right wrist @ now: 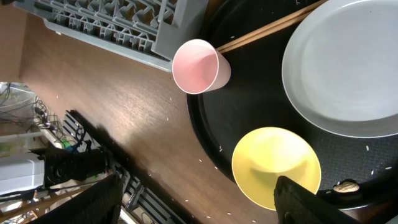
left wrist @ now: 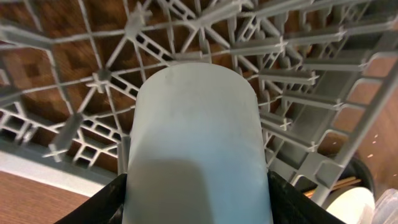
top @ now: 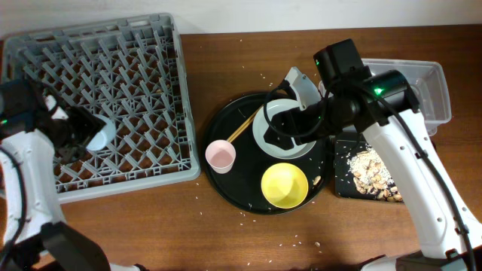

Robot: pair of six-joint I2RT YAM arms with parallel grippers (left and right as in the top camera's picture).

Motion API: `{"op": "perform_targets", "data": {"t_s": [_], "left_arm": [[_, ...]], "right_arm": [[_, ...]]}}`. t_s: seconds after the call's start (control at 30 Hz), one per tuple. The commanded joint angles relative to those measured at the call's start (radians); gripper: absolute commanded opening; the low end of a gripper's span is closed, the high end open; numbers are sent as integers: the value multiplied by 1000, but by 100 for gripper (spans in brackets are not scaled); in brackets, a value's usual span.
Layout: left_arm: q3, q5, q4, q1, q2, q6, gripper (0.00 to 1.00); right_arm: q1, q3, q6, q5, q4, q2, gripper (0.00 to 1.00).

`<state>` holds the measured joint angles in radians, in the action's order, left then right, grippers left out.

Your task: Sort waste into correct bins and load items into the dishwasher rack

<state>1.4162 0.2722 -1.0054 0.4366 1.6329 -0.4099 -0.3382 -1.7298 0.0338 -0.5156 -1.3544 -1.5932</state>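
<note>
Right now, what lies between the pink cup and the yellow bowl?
Only bare round black tray separates pink cup and yellow bowl, per the right wrist view.

I see the rack [top: 98, 105] at left; just right of it the round tray [top: 233, 190] carries a cup [top: 221, 156], bowl [top: 284, 185], plate [right wrist: 348, 68] and chopsticks [top: 241, 130]; the scrap tray [top: 343, 184] and tub [top: 440, 98] lie further right

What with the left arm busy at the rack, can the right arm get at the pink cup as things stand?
Probably yes. The right gripper hangs open and empty over the round black tray, and the pink cup sits at the tray's edge with nothing over it; only chopsticks lie beside it.
</note>
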Motion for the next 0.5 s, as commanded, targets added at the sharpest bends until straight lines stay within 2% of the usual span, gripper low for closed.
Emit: {"op": "perform_targets", "data": {"t_s": [0.0, 0.07, 0.1, 0.13, 0.17, 0.27, 0.3, 0.33, 0.37, 0.4, 0.43, 0.47], "left_arm": [[-13, -48, -9, -4, 42, -62, 50], [-13, -100, -9, -4, 45, -76, 61], [-13, -101, -13, -4, 47, -76, 80], [-13, -100, -13, -4, 47, -76, 87], [-13, -84, -20, -4, 46, -75, 97], [15, -50, -62, -4, 42, -63, 98], [45, -37, -88, -13, 36, -20, 96], [85, -36, -114, -41, 13, 32, 95], [130, -37, -133, -90, -47, 101, 95], [140, -36, -129, -122, -104, 163, 95], [140, -29, -135, -177, -197, 281, 95], [140, -17, -148, -216, -237, 338, 95]], "right_arm": [[-3, -6, 5, 12, -2, 1, 79], [-3, -6, 5, 12, -1, 1, 79], [-3, -6, 5, 12, -1, 1, 79], [-3, -6, 5, 12, -2, 1, 79], [-3, -6, 5, 12, -2, 1, 79], [-3, -6, 13, 11, -3, 1, 79], [-22, -5, 27, 13, 4, -3, 79], [-57, 3, 31, 27, 24, -17, 79], [-105, 31, 99, 92, 71, -37, 79], [-156, 76, 177, 168, 133, -72, 74], [-210, 146, 230, 169, 206, -126, 69], [-246, 203, 270, 169, 275, -174, 67]]}}
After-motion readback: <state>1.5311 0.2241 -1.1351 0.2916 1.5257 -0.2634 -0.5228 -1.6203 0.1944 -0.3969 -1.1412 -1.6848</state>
